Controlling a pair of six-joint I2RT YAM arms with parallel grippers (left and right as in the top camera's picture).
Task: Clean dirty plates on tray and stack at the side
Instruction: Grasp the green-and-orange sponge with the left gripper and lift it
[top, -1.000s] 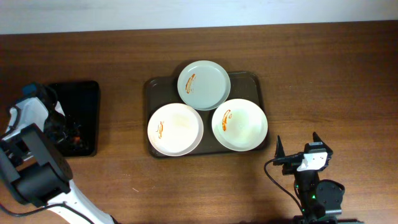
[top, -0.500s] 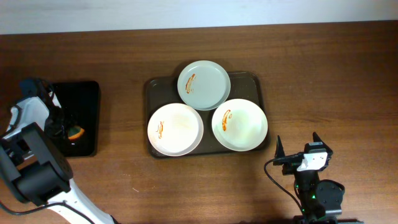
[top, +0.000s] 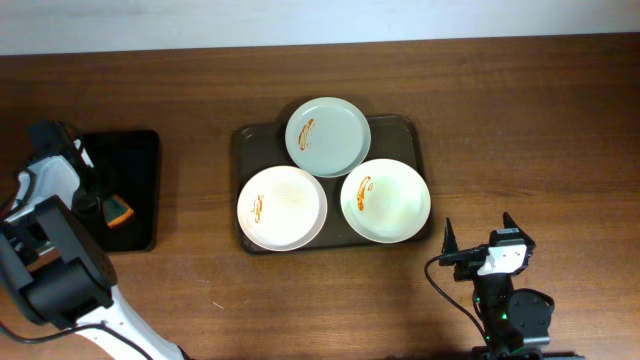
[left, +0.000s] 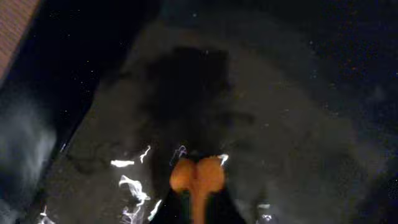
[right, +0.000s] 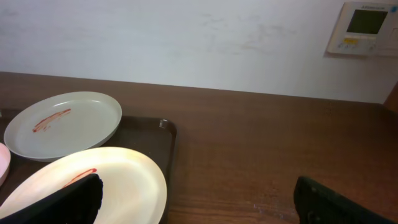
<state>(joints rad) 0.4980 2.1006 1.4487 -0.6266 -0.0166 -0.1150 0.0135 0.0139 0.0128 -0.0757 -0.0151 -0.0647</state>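
Three plates lie on the dark brown tray (top: 400, 128): a grey-green one (top: 328, 136) at the back, a cream one (top: 283, 207) front left and a cream one (top: 385, 200) front right. Each has a small orange-red smear. My left gripper (top: 108, 205) is over the small black tray (top: 135, 150), shut on an orange sponge (top: 119, 211), which shows between the jaws in the left wrist view (left: 198, 177). My right gripper (top: 476, 238) is open and empty, just in front of the tray's right corner. Its view shows the back plate (right: 68, 124) and the front right plate (right: 118, 180).
The black tray's wet, glossy floor (left: 261, 124) fills the left wrist view. A white wall with a thermostat panel (right: 365, 26) stands behind the table. Bare wooden table (top: 530, 130) lies right of the brown tray.
My left arm has moved level and low over the black tray, and the orange sponge now shows clearly at its fingertips. The right arm and the plates have not moved.
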